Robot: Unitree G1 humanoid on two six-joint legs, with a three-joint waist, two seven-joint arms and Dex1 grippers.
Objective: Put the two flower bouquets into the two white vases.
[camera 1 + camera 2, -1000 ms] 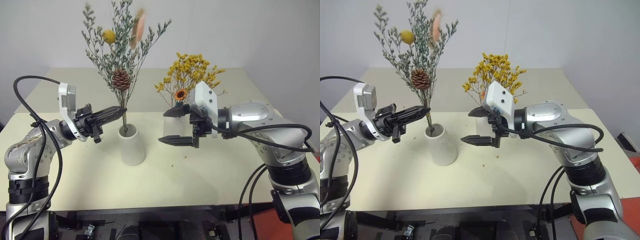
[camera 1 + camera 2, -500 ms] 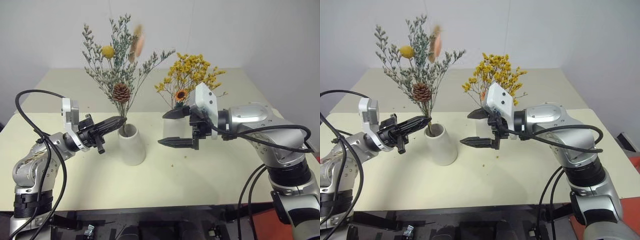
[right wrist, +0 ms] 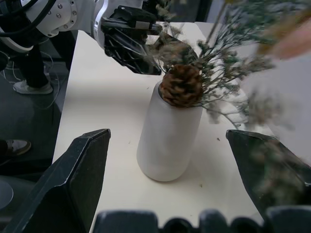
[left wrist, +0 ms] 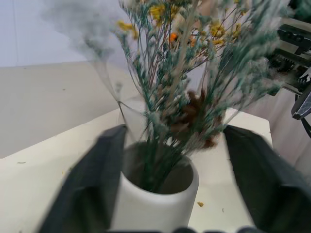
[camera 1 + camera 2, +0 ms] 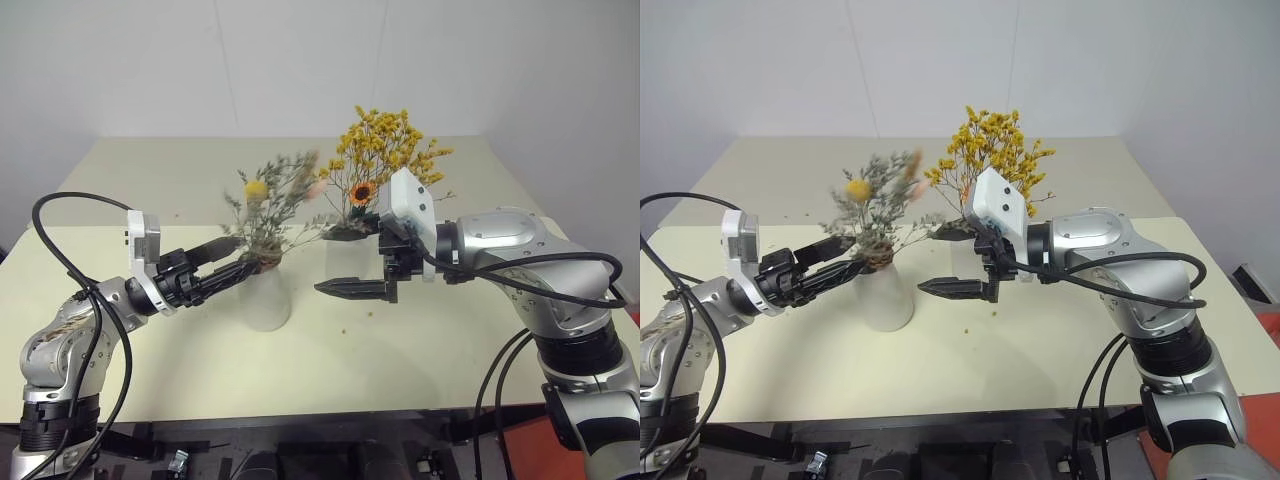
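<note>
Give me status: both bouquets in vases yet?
Looks done: the grey-green bouquet has its pinecone at the mouth of the cone vase, and the yellow bouquet stands behind the right gripper; its vase is visible. In hand: nothing; the left gripper is open beside the stems. Left: withdrawing the arms.

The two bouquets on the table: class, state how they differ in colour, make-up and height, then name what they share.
The grey-green bouquet is muted, while the yellow bouquet is bright. The grey-green bouquet carries a pinecone and a yellow ball; the yellow bouquet carries a small orange sunflower. The grey-green bouquet sits low in its vase; the yellow bouquet rises higher. Both are bunches standing in vases.
</note>
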